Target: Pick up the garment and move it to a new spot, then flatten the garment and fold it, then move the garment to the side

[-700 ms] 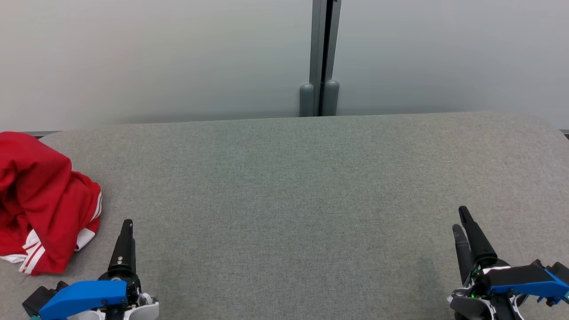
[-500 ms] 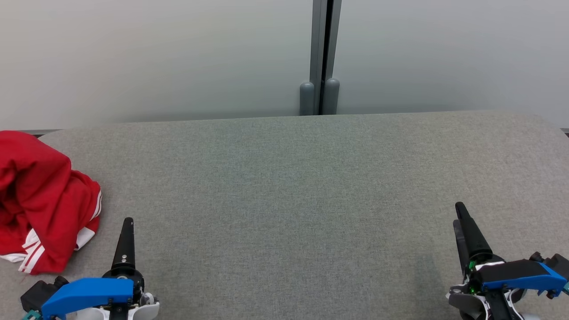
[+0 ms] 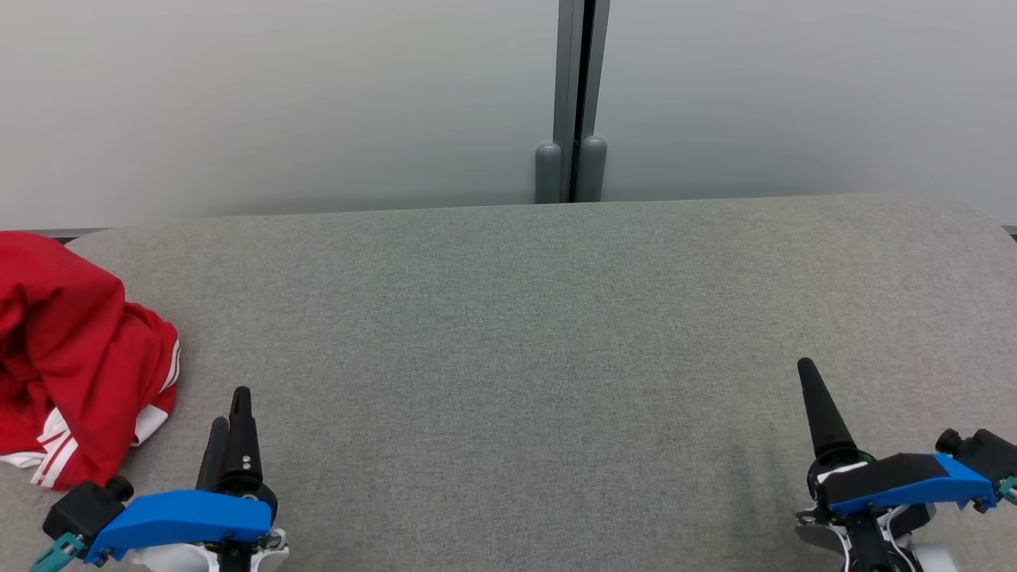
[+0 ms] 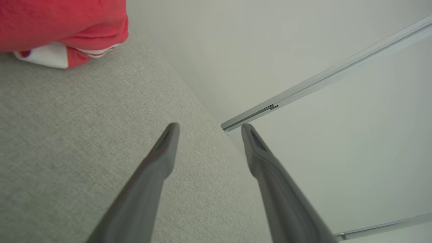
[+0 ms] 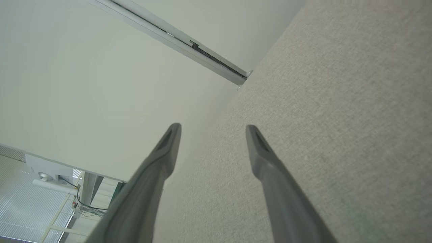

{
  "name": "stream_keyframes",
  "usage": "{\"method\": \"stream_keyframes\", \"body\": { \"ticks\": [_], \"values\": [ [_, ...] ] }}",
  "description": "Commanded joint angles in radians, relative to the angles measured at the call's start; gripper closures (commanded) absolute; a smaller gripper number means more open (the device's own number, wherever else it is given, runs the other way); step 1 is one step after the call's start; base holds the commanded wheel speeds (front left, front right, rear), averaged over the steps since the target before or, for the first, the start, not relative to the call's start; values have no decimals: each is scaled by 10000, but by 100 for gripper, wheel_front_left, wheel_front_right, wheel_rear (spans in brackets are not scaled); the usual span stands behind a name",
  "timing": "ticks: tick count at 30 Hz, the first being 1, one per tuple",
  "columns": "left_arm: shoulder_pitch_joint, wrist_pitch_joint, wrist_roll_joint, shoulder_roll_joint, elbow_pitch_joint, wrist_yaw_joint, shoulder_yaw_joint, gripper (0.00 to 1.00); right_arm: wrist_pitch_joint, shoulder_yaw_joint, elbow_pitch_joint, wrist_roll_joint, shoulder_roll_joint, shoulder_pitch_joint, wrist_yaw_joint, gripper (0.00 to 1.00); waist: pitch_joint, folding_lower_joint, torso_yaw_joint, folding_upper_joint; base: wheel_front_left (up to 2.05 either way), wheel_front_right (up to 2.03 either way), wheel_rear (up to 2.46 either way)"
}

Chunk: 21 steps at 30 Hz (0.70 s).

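Observation:
A crumpled red garment (image 3: pixel 75 357) with white stripes lies heaped at the far left of the grey table (image 3: pixel 516 334). Its edge also shows at the top left of the left wrist view, the garment (image 4: pixel 64 28). My left gripper (image 3: pixel 230 413) hovers near the front edge, just right of the garment and apart from it. Its fingers (image 4: pixel 162 155) stand open with nothing between them. My right gripper (image 3: pixel 810 377) is at the front right, far from the garment, and is open and holds nothing, as the right wrist view shows its gripper (image 5: pixel 212 130).
A pale wall with a grey vertical post (image 3: pixel 572 103) stands behind the table's far edge. The table's rounded right corner (image 3: pixel 985 226) is at the far back, away from my right arm. Beyond the table, the right wrist view shows a window with blinds and some equipment (image 5: pixel 50 175).
Both grippers have turned about their wrists: the left now shows two fingers side by side, the right just one. The right gripper has drifted slightly left. The garment has not moved.

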<state>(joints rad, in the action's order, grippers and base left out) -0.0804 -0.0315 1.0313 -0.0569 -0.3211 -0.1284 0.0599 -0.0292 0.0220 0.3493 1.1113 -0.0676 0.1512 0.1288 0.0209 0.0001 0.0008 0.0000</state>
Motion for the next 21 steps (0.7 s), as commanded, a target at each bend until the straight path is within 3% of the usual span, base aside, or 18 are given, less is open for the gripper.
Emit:
{"method": "stream_keyframes", "body": {
  "ticks": [1, 21],
  "values": [
    [-245, -115, -432, -84, 54, -13, -8, 0, -132, -67, -71, -445, -107, 327, 11, 0, 3, 0, -8, 0, 0, 0, 0],
    [-158, -747, -3620, -328, -127, 41, -493, 0, -771, -720, 116, -3816, -577, 396, 16, 0, 75, 0, -42, 0, 0, 0, 0]
  ]
}}
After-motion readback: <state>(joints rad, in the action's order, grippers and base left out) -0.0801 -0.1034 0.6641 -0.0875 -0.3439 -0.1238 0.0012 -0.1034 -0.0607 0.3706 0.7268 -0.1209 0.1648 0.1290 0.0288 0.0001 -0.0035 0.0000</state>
